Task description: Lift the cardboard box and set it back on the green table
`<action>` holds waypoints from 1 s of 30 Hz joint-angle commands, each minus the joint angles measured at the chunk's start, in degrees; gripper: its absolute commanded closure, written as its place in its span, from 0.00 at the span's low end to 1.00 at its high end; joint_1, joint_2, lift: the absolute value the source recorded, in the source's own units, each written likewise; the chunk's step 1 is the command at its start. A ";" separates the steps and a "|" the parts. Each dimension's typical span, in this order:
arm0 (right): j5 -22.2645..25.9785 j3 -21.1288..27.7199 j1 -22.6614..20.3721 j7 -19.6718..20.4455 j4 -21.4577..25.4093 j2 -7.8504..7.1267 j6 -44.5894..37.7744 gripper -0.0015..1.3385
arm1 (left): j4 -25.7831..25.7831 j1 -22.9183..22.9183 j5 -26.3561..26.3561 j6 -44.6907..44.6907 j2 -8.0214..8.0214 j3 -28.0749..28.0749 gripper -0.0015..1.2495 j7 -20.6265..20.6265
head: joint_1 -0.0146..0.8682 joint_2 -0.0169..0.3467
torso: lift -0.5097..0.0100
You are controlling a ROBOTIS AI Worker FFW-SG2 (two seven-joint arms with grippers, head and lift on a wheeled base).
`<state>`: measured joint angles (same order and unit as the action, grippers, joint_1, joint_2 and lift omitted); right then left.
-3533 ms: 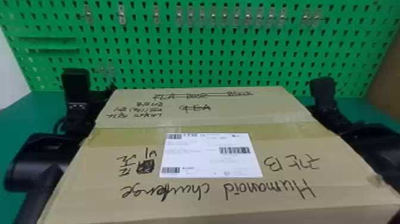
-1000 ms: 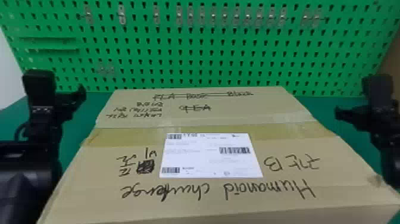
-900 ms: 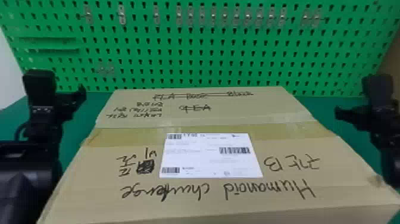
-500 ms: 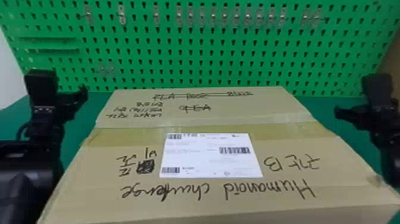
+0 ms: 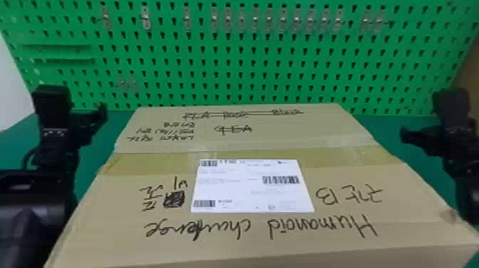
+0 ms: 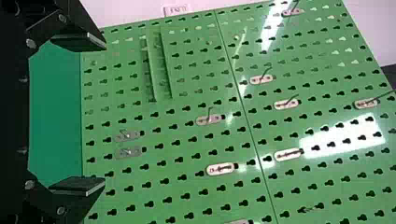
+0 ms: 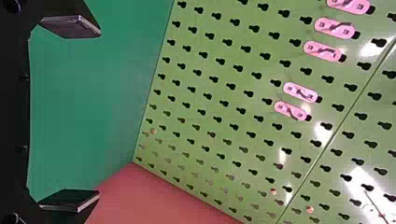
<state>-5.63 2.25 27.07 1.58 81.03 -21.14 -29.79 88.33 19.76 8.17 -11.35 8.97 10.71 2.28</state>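
- Cardboard box [image 5: 271,251] appears to rest flat on green table [image 5: 19,144], in front of pegboard [image 5: 249,66].
- Left gripper [image 6: 103,114] and right gripper [image 7: 98,113]: jaws apart, nothing between; one on either side of box.
- Step, judged: box down, unheld; cannot tell whether lift is due or done. If due, next move needs both arms inward, pressing opposite side walls evenly; if done, clear away.
- Long axis seems left to right, along tape band [image 5: 153,164]; handwriting inverted from robot's side, its tops towards robot.
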 commanded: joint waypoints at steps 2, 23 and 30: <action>0.00 -0.06 -0.09 0.00 0.00 -0.04 0.00 0.07 | 0.00 0.02 -0.09 0.01 0.00 -0.08 0.20 0.00 | 0.66 0.19 | 0.63; 0.44 0.21 -0.26 0.00 0.09 0.31 0.00 0.07 | 0.00 0.02 -0.44 0.54 -0.27 -0.96 0.20 0.00 | 0.66 0.19 | 0.63; 0.53 0.56 -0.35 -0.09 0.27 0.40 0.00 0.06 | 0.00 0.02 -0.44 0.54 -0.27 -0.96 0.20 0.00 | 0.66 0.19 | 0.63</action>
<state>-5.16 2.61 26.79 1.55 81.18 -20.77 -29.79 88.33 19.76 7.73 -10.85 8.70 9.73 2.28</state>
